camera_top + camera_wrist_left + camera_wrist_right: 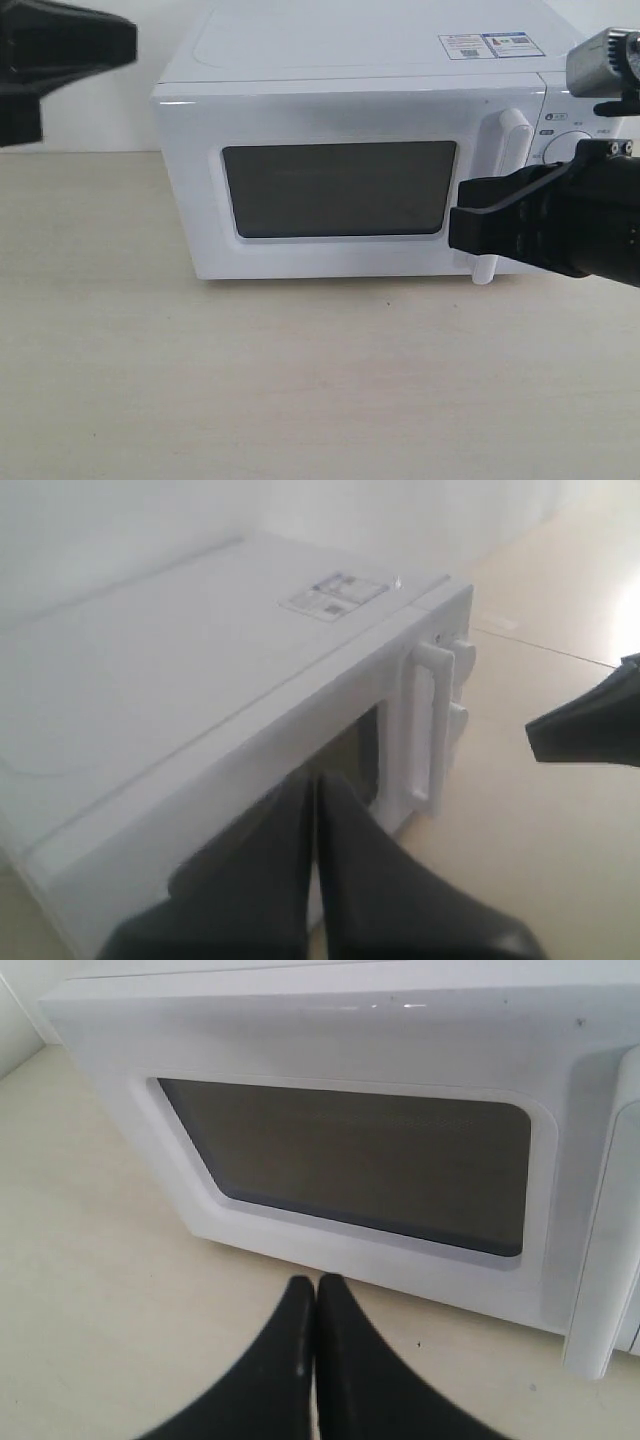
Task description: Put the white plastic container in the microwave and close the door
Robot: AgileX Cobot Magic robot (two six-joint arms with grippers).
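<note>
The white microwave [350, 60] stands at the back of the table with its door [340, 185] shut, dark window facing me, vertical white bar handle [510, 150] at its right. The white plastic container is out of view. My right gripper [455, 232] hovers just in front of the handle's lower end, fingers pressed together and empty; in its wrist view the gripper [317, 1282] points at the door [350, 1160] above the table. My left gripper [130, 45] hangs high at the far left, shut and empty; its wrist view looks across the microwave top [150, 670] with the gripper [316, 778] over the door edge.
Beige tabletop [300, 380] stretches in front of the microwave. A round white dial [562, 148] sits right of the handle, partly behind my right arm. Labels [490, 45] lie on the microwave's top. A white wall stands behind.
</note>
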